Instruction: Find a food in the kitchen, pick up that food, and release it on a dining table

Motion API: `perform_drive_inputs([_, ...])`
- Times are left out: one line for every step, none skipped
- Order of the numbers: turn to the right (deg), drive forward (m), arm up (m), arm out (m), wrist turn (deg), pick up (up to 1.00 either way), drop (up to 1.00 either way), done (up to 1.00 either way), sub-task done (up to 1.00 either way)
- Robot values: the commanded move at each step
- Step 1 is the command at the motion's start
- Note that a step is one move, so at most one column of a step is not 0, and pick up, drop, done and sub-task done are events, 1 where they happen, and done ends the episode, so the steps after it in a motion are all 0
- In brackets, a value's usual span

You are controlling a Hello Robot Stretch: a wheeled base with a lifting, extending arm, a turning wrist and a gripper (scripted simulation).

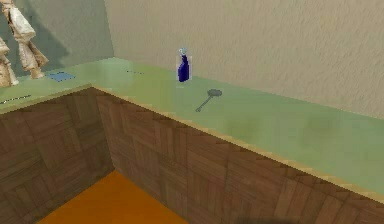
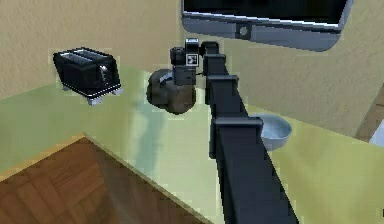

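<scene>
One brown lump, rounded and uneven, darker along its underside, lies on the pale green table in the arm side view, close to the wall and left of the middle. Its shape and colour could suit a loaf or a potato; I cannot tell which. The claw shows right at the lump's top, its dark body just left of two small white squares with black marks. Because the lump lies on the table at the claw, I cannot tell whether the claw grasps anything, or whether it is touching the lump or merely above it.

The arm, one dark square bar, rises from the bottom edge to the claw. To the right of the arm sits one pale grey bowl, and well to the left of the lump stands one black toaster with a light base. One dark screen in a pale frame hangs on the wall above.

In the forward view the green table runs along the wall and turns a corner, with wooden panel fronts below and orange floor. On it stand one blue spray bottle, one dark long-handled utensil just beside it, and one small flat blue thing near the corner.
</scene>
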Motion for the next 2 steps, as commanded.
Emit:
perform_drive_inputs([0.0, 0.0, 0.0, 0.0, -45.0, 0.0, 0.0, 0.0, 0.0])
perform_drive_inputs([0.0, 0.0, 0.0, 0.0, -45.0, 0.0, 0.0, 0.0, 0.0])
